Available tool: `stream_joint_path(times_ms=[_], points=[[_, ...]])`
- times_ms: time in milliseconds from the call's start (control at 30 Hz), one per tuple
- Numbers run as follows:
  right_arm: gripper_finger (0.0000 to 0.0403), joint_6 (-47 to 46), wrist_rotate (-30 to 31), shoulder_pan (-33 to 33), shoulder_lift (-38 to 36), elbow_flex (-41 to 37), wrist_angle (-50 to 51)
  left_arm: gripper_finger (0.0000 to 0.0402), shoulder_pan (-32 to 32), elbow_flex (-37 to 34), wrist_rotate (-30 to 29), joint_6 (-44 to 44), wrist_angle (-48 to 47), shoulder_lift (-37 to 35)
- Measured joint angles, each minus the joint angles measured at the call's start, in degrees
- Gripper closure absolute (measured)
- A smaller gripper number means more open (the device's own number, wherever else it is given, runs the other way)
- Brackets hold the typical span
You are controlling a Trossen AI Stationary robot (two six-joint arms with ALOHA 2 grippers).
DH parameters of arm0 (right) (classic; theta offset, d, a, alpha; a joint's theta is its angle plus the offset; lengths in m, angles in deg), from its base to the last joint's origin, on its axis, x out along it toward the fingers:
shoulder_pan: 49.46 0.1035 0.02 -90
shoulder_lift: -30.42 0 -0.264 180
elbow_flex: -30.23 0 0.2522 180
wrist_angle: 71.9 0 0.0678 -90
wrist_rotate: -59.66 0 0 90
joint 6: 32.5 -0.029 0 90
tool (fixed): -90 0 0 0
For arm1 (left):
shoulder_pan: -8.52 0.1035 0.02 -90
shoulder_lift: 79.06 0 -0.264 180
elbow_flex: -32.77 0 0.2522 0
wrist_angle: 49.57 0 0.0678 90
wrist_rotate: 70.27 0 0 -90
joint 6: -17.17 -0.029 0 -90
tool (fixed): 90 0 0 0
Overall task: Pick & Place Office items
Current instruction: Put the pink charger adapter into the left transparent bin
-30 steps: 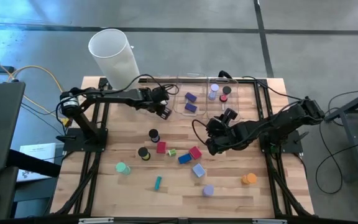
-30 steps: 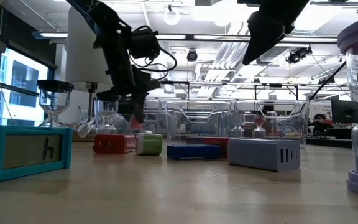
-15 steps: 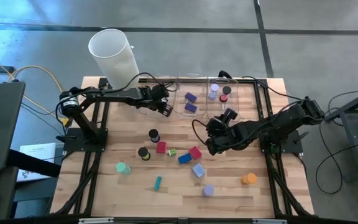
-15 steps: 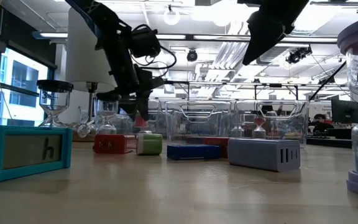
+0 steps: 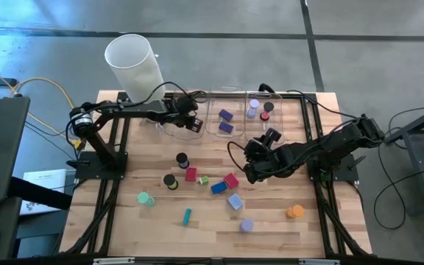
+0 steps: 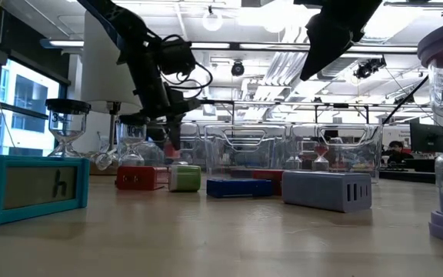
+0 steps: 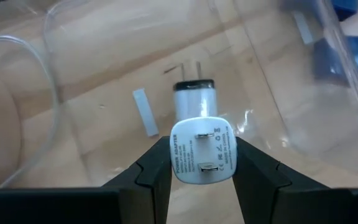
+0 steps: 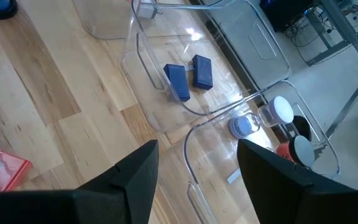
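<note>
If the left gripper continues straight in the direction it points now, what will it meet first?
Most likely the floor of the clear bin below it. The left gripper holds a white plug adapter over it; depth is unclear.

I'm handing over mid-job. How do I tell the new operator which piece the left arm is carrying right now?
Start at the tall white cylinder at the table's far left corner, then follow the left arm to its end effector, over the leftmost clear plastic bin. Pinched between its fingers is a small white plug-in charger block, showing two metal prongs and printed text; another white plug lies in the bin just beyond it.
</note>
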Motion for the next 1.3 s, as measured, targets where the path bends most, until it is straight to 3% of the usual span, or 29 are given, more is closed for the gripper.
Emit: stream_joint_path(times_ms=[500, 1300], points=[[0.0195, 0.0, -0.01, 0.0, 0.0, 0.0, -0.02, 0.0252, 1.26, -0.02, -0.96, 1.91, -2.43, -0.02], [0.0195, -0.02, -0.01, 0.0, 0.0, 0.0, -0.04, 0.0246, 1.21, -0.02, -1.03, -0.54, -2.43, -0.07]])
